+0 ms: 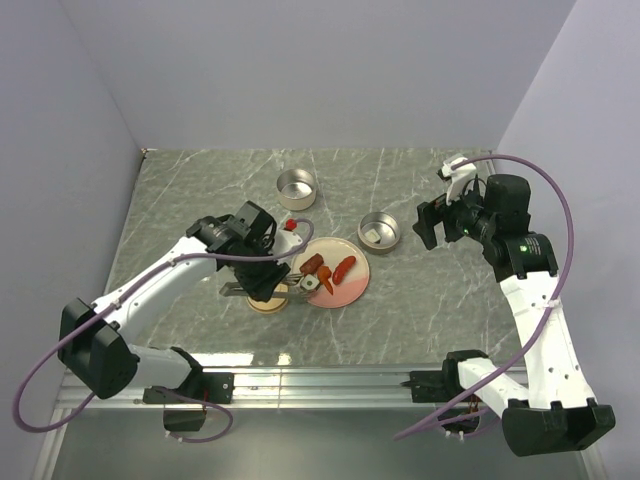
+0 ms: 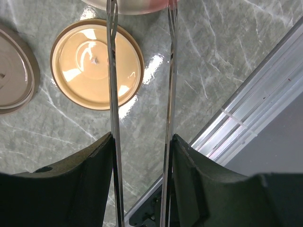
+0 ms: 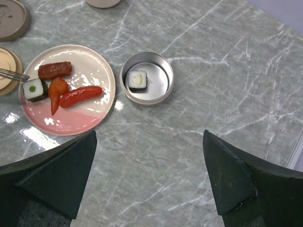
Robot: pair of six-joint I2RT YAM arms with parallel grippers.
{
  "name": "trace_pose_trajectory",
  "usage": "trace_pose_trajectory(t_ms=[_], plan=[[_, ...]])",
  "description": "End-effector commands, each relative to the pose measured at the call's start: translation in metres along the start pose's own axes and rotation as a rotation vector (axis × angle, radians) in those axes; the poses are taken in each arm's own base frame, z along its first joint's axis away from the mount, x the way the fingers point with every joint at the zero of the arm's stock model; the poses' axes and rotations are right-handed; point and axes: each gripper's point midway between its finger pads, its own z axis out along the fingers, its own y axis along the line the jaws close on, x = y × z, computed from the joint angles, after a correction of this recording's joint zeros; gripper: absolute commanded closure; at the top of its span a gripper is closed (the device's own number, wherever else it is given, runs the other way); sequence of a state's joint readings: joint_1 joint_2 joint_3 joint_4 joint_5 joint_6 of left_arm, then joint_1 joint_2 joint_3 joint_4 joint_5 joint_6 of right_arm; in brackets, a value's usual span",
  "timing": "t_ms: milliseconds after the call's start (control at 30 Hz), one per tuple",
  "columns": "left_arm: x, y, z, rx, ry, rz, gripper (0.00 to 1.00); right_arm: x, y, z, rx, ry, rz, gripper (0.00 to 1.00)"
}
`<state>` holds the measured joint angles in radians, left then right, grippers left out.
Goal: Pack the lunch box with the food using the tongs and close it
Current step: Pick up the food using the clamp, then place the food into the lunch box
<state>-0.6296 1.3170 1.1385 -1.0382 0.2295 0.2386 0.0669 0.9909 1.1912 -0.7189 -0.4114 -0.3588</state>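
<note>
My left gripper (image 1: pixel 264 283) (image 2: pixel 142 142) is shut on the silver tongs (image 1: pixel 296 285) (image 2: pixel 112 85), one finger pressed on the outside of each arm. The tong tips (image 3: pixel 11 74) reach the left rim of the pink-and-cream plate (image 1: pixel 350 290) (image 3: pixel 61 120). On the plate lie two red sausages (image 3: pixel 55 70) (image 3: pixel 80 96), an orange carrot piece (image 3: pixel 57 90) and a sushi piece (image 3: pixel 35 89). A round metal lunch box tin (image 1: pixel 378 232) (image 3: pixel 161 90) right of the plate holds another sushi piece (image 3: pixel 137 79). My right gripper (image 1: pixel 430 225) (image 3: pixel 151 179) hangs open above bare table near that tin.
A second, empty metal tin (image 1: pixel 296 187) stands further back. A cream lid (image 1: pixel 268 300) (image 2: pixel 97 70) lies under the tongs, a brownish lid (image 2: pixel 12 75) (image 3: pixel 12 19) beside it. A small red piece (image 1: pixel 291 222) sits behind my left wrist. The table's metal rail (image 2: pixel 246 123) runs close by.
</note>
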Motion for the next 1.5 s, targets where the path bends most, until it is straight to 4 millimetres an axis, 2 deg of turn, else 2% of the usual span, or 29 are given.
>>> trace_pose_trajectory(t_ms=[0, 400, 867, 1100, 1300, 1400, 1467], plan=[[-0.021, 0.000, -0.002, 0.010, -0.052, -0.010, 0.46, -0.011, -0.004, -0.006, 0.024, -0.042, -0.019, 0.00], [-0.032, -0.009, 0.005, 0.015, -0.050, 0.014, 0.48, -0.011, -0.004, -0.007, 0.025, -0.044, -0.016, 0.00], [-0.034, -0.006, 0.011, 0.006, -0.028, 0.000, 0.49, -0.010, -0.004, -0.006, 0.023, -0.042, -0.023, 0.00], [-0.038, -0.005, 0.009, 0.002, -0.032, 0.007, 0.59, -0.010, -0.004, -0.007, 0.025, -0.040, -0.025, 0.01], [-0.045, -0.007, -0.008, -0.002, -0.054, 0.029, 0.66, -0.008, -0.004, -0.008, 0.029, -0.037, -0.032, 0.01], [-0.054, -0.010, -0.023, 0.006, -0.088, 0.046, 0.68, -0.007, -0.003, -0.007, 0.020, -0.034, -0.027, 0.01], [-0.067, -0.015, -0.034, 0.022, -0.137, 0.064, 0.69, -0.006, -0.002, -0.006, 0.016, -0.035, -0.023, 0.01]])
